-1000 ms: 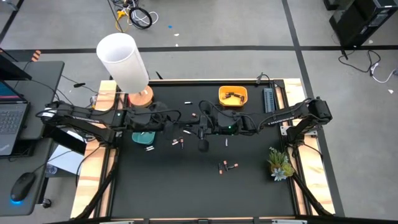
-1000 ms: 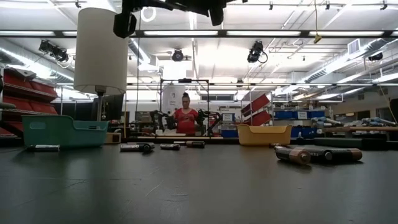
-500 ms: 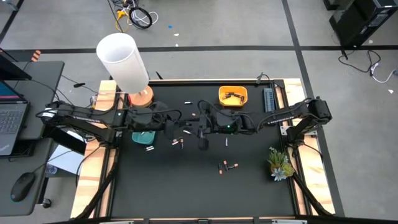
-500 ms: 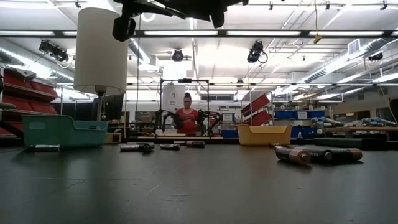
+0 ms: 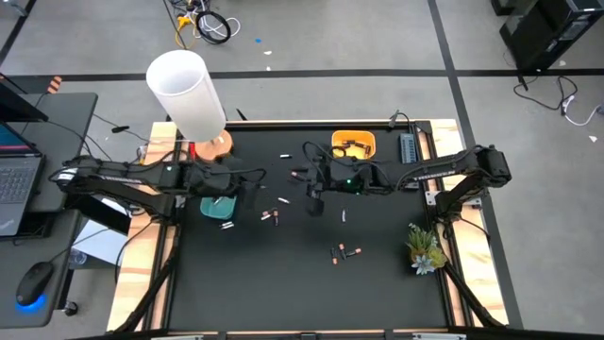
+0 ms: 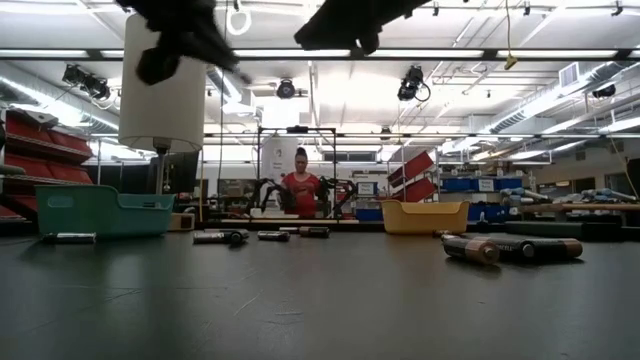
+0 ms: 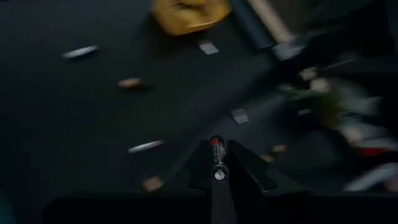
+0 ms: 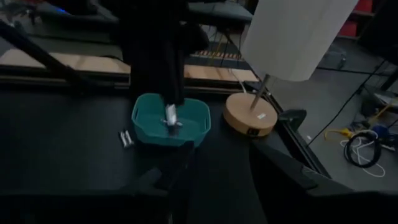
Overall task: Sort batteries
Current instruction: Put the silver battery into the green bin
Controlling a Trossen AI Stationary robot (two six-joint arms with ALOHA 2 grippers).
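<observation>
Left gripper (image 7: 216, 167) pinched a small dark red-banded battery (image 7: 216, 157).
It stood endwise between the pressed fingers; right gripper (image 8: 214, 163) was spread, empty.

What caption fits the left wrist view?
Left gripper pinching a red-tipped battery above the dark table.

Scattered batteries (image 5: 345, 252) on black table (image 5: 283, 283)
</observation>
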